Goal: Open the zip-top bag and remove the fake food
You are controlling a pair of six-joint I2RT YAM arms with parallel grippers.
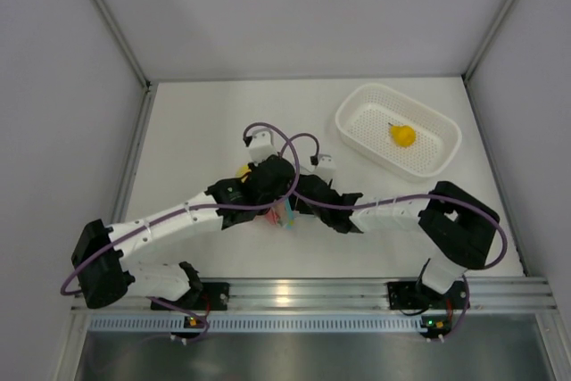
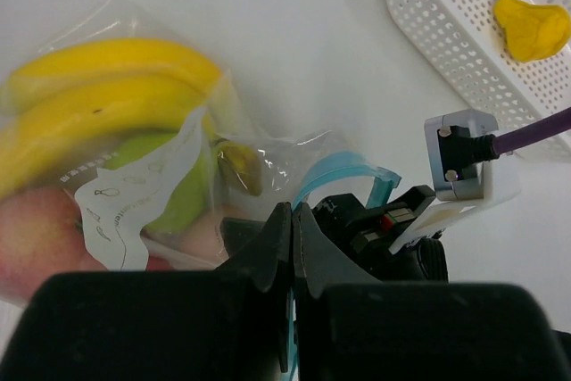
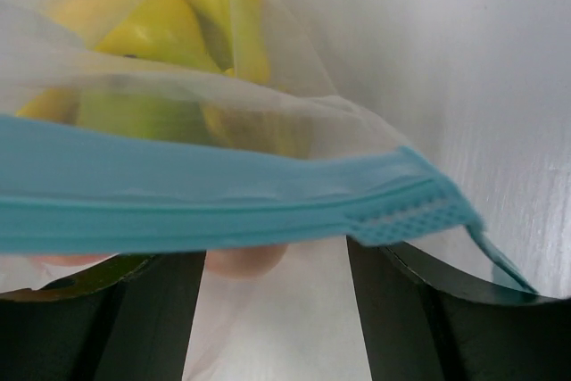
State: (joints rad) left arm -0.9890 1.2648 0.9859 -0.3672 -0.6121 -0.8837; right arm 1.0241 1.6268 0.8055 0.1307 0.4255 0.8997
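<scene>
The zip-top bag (image 1: 285,213) sits between the two grippers at the middle of the table, its light blue zip strip (image 2: 335,171) bowed open. Inside it lies fake food: yellow bananas (image 2: 107,86), a green pear (image 2: 174,185) and a pink piece (image 2: 45,238). My left gripper (image 2: 293,220) is shut on one side of the strip. The right gripper (image 3: 277,260) stands open, with the strip (image 3: 223,194) stretched across just above its fingers (image 3: 401,301). A yellow fruit (image 1: 402,135) lies in the white basket.
The white perforated basket (image 1: 357,109) stands at the back right; its near corner (image 2: 446,33) shows in the left wrist view. Grey walls close off the table at the back and sides. Both arms' purple cables loop over the bag area.
</scene>
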